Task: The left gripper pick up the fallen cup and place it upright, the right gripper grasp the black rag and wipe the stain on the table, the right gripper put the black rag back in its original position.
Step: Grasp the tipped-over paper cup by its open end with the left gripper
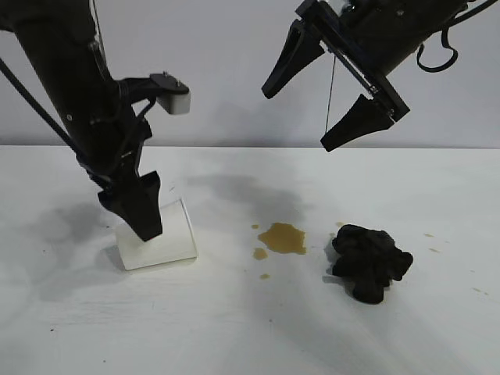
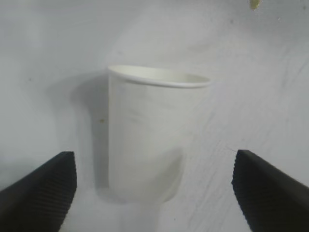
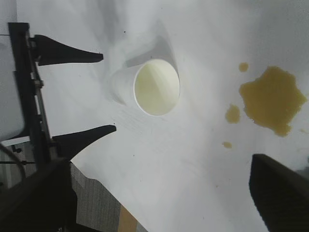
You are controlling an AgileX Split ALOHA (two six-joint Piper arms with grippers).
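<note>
The white paper cup [image 1: 160,238] lies on its side on the white table [image 1: 250,336], its mouth toward the stain. My left gripper [image 1: 142,209] is down at the cup, open, with one finger in front of it. In the left wrist view the cup [image 2: 149,130] lies between the two fingertips [image 2: 41,191], which stand apart from its sides. The yellowish-brown stain [image 1: 282,237] with a few droplets lies mid-table. The crumpled black rag [image 1: 369,262] lies to its right. My right gripper [image 1: 324,98] hangs high above stain and rag, open and empty.
The right wrist view shows the cup's open mouth [image 3: 156,88], the left gripper [image 3: 108,93] around its base, the stain [image 3: 273,99], and the table's edge [image 3: 116,198] with floor beyond. Small brown specks lie right of the rag.
</note>
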